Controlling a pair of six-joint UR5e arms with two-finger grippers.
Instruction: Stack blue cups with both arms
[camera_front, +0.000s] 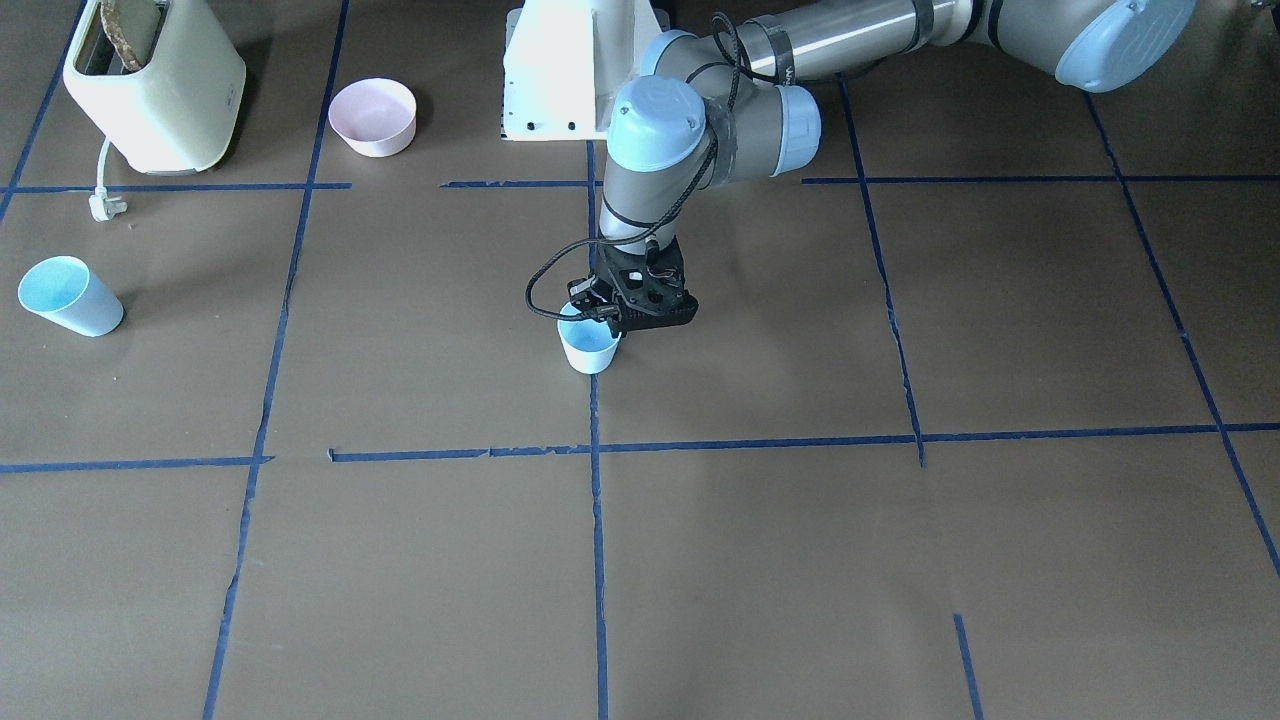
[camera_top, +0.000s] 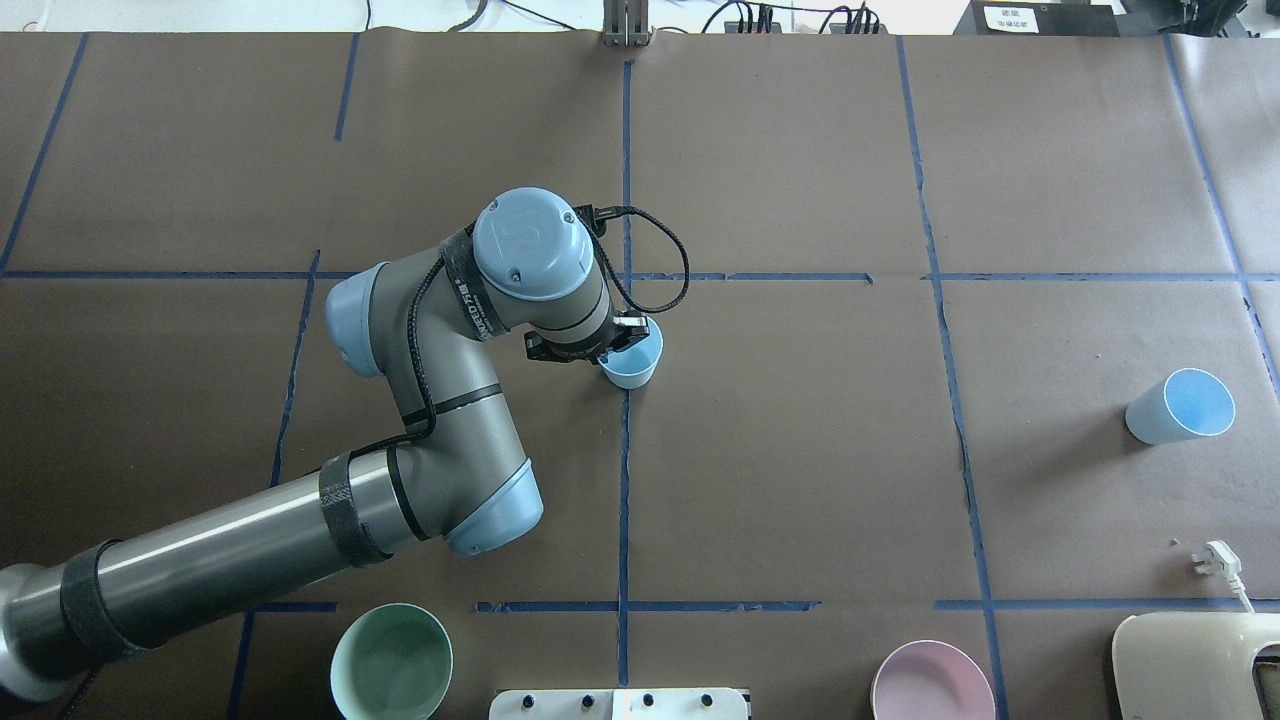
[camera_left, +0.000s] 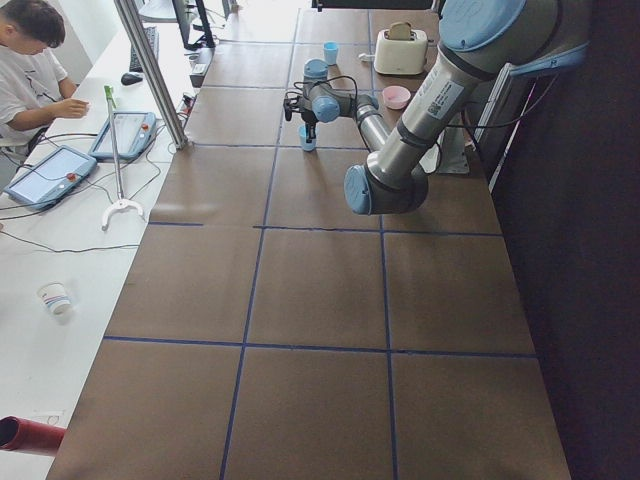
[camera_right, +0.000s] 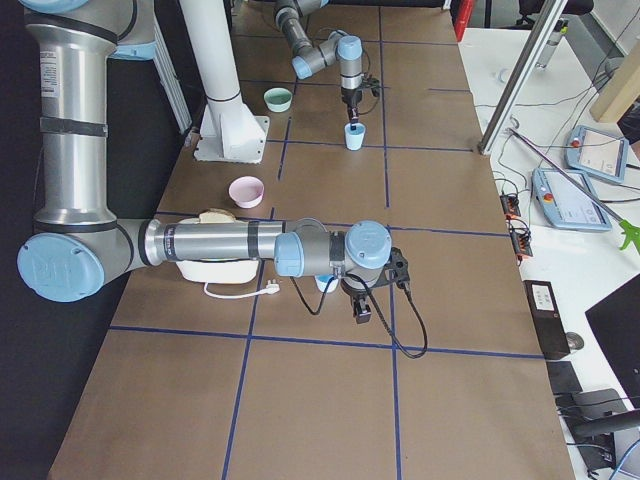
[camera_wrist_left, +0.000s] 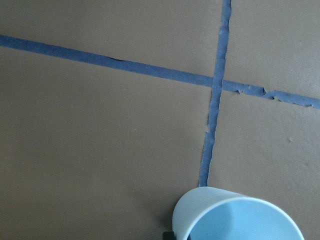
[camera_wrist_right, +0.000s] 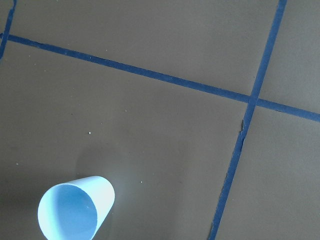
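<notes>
L gripper (camera_front: 608, 316) at rim of centre blue cup (camera_front: 590, 350); 2nd blue cup (camera_front: 72, 296) far off at frame edge.
Front view: centre cup stands on tabletop (camera_front: 800, 560), mid-frame, on the vertical tape line (camera_front: 597, 500). L gripper comes down onto its rim from above, w/ fingertips hidden, so can't tell if it's clamped or slack. 2nd cup sits at left edge of front view, well apart, seems upright, nothing touching it. R gripper (camera_right: 362, 305) shows only in the right-side view, well above tabletop near that cup; can't tell its opening. Toaster (camera_front: 155, 85) upper left, pink bowl (camera_front: 373, 116) beside it; green bowl (camera_top: 390, 662) at bottom of overhead view.
</notes>
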